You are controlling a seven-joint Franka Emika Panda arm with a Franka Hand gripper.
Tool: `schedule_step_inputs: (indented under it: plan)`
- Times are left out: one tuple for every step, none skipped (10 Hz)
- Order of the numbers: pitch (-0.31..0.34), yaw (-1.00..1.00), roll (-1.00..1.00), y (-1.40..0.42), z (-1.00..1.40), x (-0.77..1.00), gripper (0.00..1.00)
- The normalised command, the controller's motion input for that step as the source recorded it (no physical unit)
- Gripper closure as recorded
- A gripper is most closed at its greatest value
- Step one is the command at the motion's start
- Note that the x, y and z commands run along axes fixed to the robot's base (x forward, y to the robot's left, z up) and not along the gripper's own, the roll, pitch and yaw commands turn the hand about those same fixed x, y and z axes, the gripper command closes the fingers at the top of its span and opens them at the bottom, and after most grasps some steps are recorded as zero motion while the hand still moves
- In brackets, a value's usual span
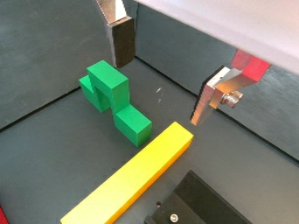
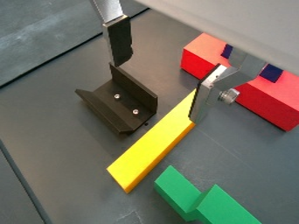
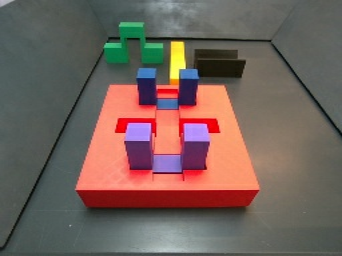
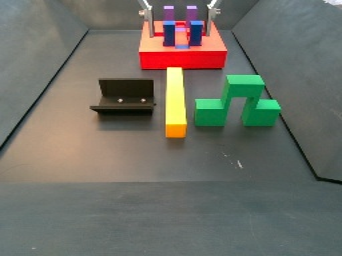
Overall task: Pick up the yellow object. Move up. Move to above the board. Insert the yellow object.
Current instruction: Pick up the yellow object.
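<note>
The yellow object point(image 1: 135, 179) point(image 2: 158, 144) is a long yellow bar lying flat on the dark floor. In both side views it point(image 3: 178, 55) point(image 4: 175, 100) lies between the green block and the fixture, one end pointing at the board. The board point(image 3: 167, 185) point(image 4: 181, 62) point(image 2: 263, 101) is a thick red slab carrying blue point(image 3: 147, 85) and purple point(image 3: 139, 145) upright blocks. My gripper point(image 1: 163, 74) point(image 2: 163, 74) is open and holds nothing. It hangs well above the floor, over the bar. Its fingertips point(image 4: 144, 12) show at the upper edge of a side view.
A green stepped block point(image 1: 111, 92) point(image 4: 238, 103) point(image 3: 130, 45) sits on one side of the bar. The dark L-shaped fixture point(image 2: 117, 103) point(image 4: 127, 98) point(image 3: 219, 63) stands on the other side. Grey walls enclose the floor.
</note>
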Motion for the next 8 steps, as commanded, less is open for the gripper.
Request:
schedule_step_inputs:
  plan:
    - [-0.007,0.0,0.0,-0.05,-0.02,0.09,0.0]
    - [-0.033,0.0,0.0,-0.09,-0.12,0.11,0.0]
    - [-0.071,0.0,0.0,-0.14,-0.26,0.17,0.0]
    - [-0.099,0.0,0.0,-0.14,-0.37,0.17,0.0]
    - [-0.141,0.0,0.01,-0.15,-0.62,0.09,0.0]
    - [-0.15,-0.05,0.02,-0.11,-0.92,0.0,0.0]
    - [-0.179,0.0,0.03,-0.1,-0.85,-0.12,0.0]
    - [-0.214,0.0,0.0,-0.1,-0.79,-0.19,0.0]
